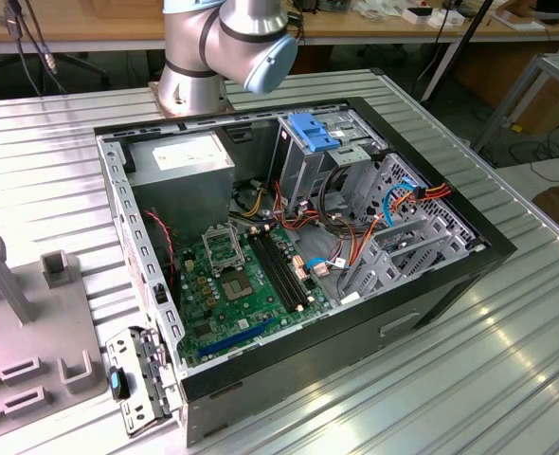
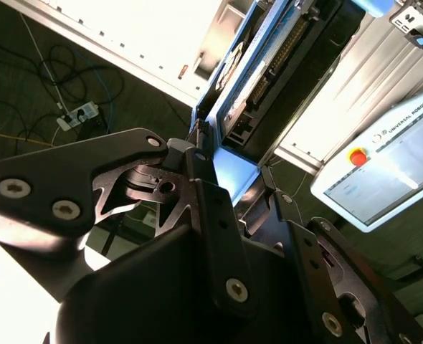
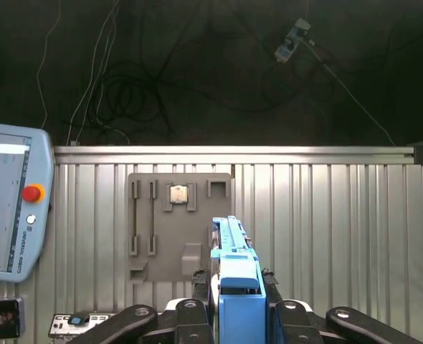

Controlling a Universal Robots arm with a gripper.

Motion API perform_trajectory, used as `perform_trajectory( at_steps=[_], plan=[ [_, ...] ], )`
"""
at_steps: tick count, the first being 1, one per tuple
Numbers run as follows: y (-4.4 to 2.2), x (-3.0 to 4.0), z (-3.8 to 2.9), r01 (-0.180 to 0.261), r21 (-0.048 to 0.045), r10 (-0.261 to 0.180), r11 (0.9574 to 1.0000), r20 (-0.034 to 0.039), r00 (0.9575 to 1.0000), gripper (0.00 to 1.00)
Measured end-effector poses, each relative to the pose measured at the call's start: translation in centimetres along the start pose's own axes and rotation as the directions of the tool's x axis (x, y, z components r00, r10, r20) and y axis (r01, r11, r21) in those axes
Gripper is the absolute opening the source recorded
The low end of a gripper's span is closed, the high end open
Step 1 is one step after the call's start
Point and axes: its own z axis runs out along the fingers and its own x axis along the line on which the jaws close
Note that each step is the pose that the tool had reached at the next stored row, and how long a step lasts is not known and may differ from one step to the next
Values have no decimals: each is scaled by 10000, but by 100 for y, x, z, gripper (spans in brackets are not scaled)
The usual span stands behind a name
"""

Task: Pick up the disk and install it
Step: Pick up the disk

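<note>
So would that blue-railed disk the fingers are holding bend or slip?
Probably stiff: the disk juts straight from the fingers without sagging. Likely heavy for its size, given its metal body in the second wrist view. The smooth blue plastic rails could be slippery.

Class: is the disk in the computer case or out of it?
Out: the disk is clamped edge-on in the gripper, over the ribbed table.

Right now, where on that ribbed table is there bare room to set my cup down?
The ribbed table lies bare on the exterior view's right of the computer case. On the case's other side, a grey fixture tray and a loose bracket crowd it; inside the case, cables tangle around the drive cage.
</note>
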Motion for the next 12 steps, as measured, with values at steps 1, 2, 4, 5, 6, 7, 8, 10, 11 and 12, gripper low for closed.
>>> perform_trajectory(
  at_steps=[1, 2, 4, 5, 6, 7, 8, 10, 11, 12],
  plan=[
    [-19, 0, -1, 0, 0, 0, 10000, 0, 10000, 37],
    [-42, 0, -2, 0, -1, 0, 10000, 0, 10000, 37],
    [-70, -1, -3, 0, 0, 0, 10000, 0, 10000, 37],
    [-80, -1, -3, 0, 0, 0, 10000, 0, 10000, 37],
    [-86, -1, -3, -1, 0, 1, 10000, 0, 10000, 37],
    [-96, -1, -3, 0, 0, 0, 10000, 0, 10000, 37],
    [-105, -1, -4, 0, 0, 0, 10000, 0, 10000, 37],
    [-124, -1, -4, 0, 0, 0, 10000, 1, 10000, 37],
    [-142, -1, -5, 0, 0, 0, 10000, 0, 10000, 37],
    [-161, -1, -5, 0, 0, 0, 10000, 0, 10000, 37]
  ],
)
